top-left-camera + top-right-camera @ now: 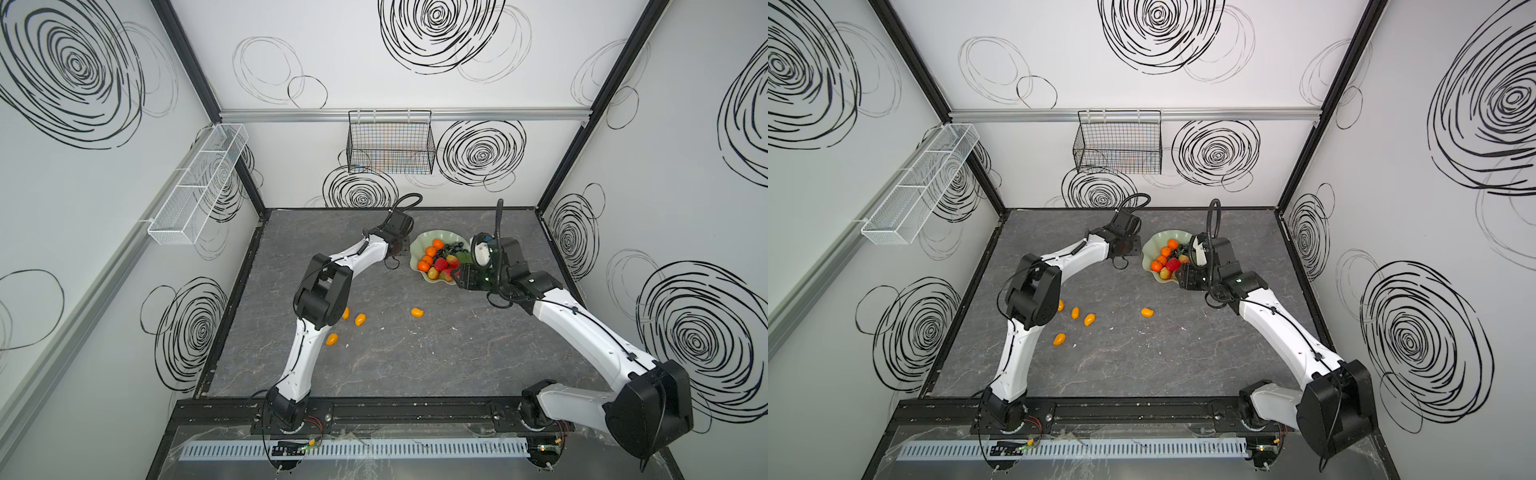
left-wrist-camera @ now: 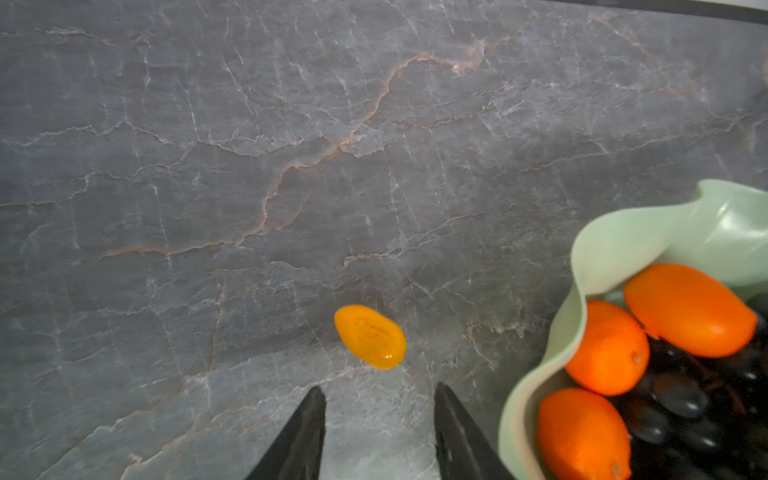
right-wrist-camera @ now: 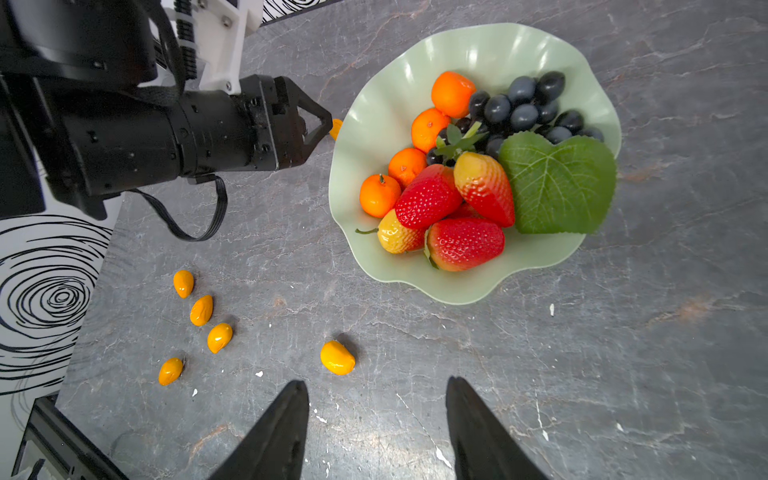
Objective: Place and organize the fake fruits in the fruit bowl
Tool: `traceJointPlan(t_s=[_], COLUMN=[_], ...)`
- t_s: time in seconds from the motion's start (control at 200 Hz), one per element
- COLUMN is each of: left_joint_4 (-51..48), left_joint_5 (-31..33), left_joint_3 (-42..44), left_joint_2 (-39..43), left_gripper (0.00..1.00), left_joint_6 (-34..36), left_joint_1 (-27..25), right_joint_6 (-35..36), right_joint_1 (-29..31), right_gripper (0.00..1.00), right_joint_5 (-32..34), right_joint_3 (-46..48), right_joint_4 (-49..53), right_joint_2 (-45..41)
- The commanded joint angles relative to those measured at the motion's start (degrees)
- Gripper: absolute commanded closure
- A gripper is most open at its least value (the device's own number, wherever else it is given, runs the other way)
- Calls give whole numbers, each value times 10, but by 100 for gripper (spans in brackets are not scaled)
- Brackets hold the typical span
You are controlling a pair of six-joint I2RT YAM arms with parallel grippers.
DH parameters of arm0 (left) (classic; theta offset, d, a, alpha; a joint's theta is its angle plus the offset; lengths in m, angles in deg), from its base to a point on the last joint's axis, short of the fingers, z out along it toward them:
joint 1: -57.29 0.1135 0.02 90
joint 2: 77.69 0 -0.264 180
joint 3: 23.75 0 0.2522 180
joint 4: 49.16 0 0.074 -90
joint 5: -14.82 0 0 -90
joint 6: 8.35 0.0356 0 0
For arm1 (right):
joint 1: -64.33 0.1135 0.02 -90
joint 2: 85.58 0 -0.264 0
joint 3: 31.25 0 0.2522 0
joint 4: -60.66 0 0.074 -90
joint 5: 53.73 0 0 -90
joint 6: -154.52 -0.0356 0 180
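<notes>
**Bowl [image 3: 457,291] part filled; six kumquats [image 3: 201,310] out on the table [image 3: 623,374]**

Nearest the arm bases, four of the kumquats lie loose in a small group on the left arm's side of the grey table, well apart from the bowl; a fifth kumquat [image 3: 337,357] lies alone nearer the middle. The right gripper [image 3: 376,380] hangs above the table on the near right of the bowl; its jaws are spread and there is nothing between them.

Farther on, the bowl sits upright on the table, right of centre in both top views. Four tangerines [image 3: 407,166] line the side toward the left arm; four strawberries [image 3: 428,195] are heaped at the near side; the grape bunch [image 3: 523,108] and its green leaf [image 3: 559,183] fill the rest.

The left gripper [image 2: 379,386] is low beside the bowl's left rim; its jaws are spread and hold nothing. The sixth kumquat [image 2: 370,336] lies on the table just beyond the fingertips, near the rim but outside it.

On the walls behind hang a black wire basket [image 1: 390,143] and a white mesh basket [image 1: 195,187].
</notes>
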Motion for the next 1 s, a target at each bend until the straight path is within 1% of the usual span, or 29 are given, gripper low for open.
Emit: traceJointPlan(t_s=[0.0, 0.215, 0.445, 0.635, 0.695, 0.895, 0.991], left_joint_4=[-13, -41, -61, -69, -73, -74, -75], left_joint_5=[8, 17, 35, 36, 32, 28, 25], left_joint_3=[-35, -91, -114, -125, -131, -131, -131], left_joint_2=[-23, -65, -89, -105, -110, -112, -115], left_gripper=[54, 53, 52, 51, 53, 55, 60], left_joint_6=[5, 3, 2, 5, 5, 5, 4], left_joint_1=[5, 10, 12, 13, 14, 13, 13], right_joint_6=[-7, -4, -3, -3, -3, -3, -2], right_joint_1=[-5, -9, -11, -11, -11, -12, -11], right_gripper=[42, 42, 42, 42, 42, 42, 43], right_joint_5=[-2, 0, -1, -2, -2, -1, -1], right_joint_3=[6, -3, -6, -7, -7, -8, -8], right_joint_4=[-16, -9, -8, -6, -6, -4, -5], right_joint_2=[-6, 0, 2, 3, 2, 1, 1])
